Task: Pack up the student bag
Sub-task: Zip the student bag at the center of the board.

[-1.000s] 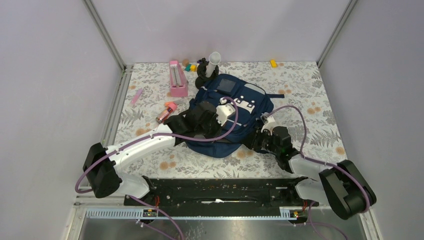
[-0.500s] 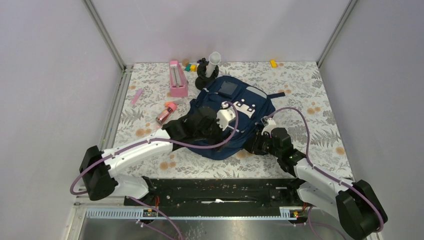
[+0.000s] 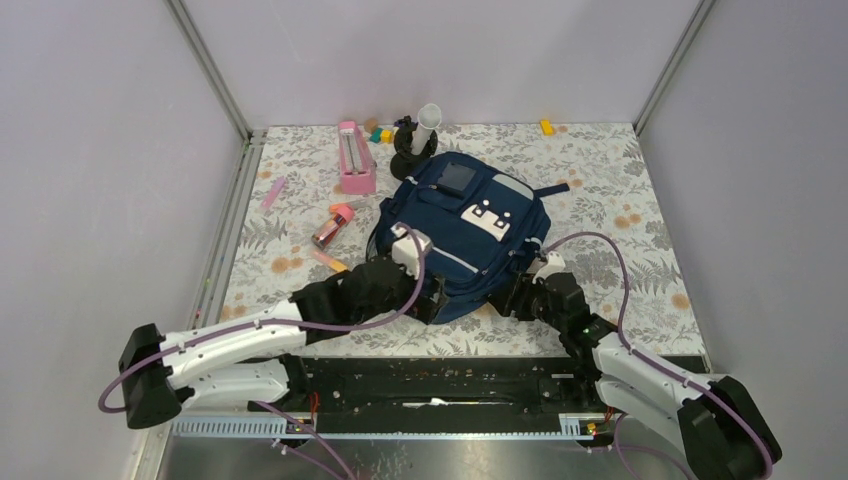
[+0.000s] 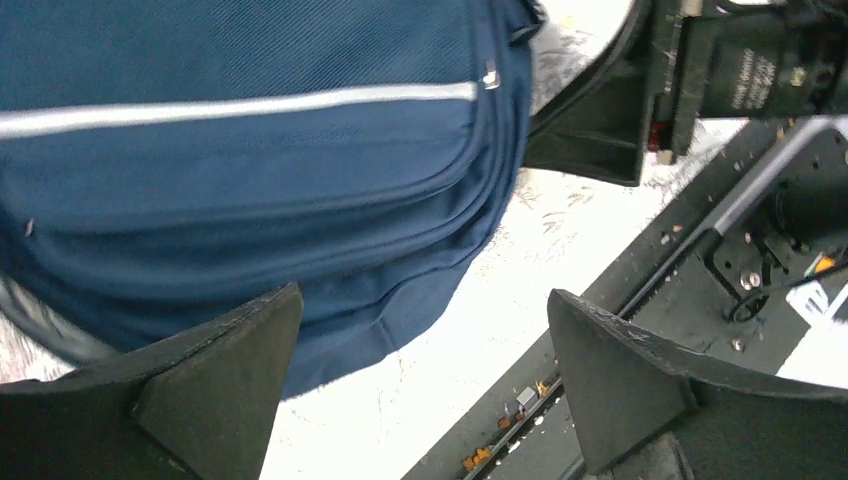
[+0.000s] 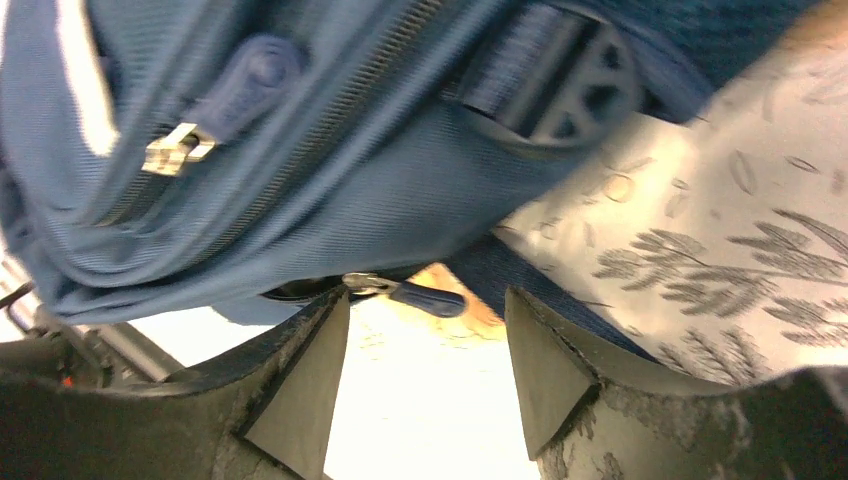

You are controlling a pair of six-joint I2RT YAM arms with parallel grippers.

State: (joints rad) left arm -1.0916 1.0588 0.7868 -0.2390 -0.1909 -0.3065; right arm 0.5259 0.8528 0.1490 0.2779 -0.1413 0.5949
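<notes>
Lengthwise near-to-far, student bag (image 3: 470, 235), front up (left tool (image 4: 422, 300) and right tool (image 5: 428, 300) both agape, empty).

Soft, even overhead light in the top view, weak shadows, crisp detail, both wrist views blurred, the student bag (image 4: 250, 200) smeared beyond the left jaws, the tabletop (image 5: 420, 400) between the right jaws blown out to white glare, jaw tips dark and soft-edged
</notes>
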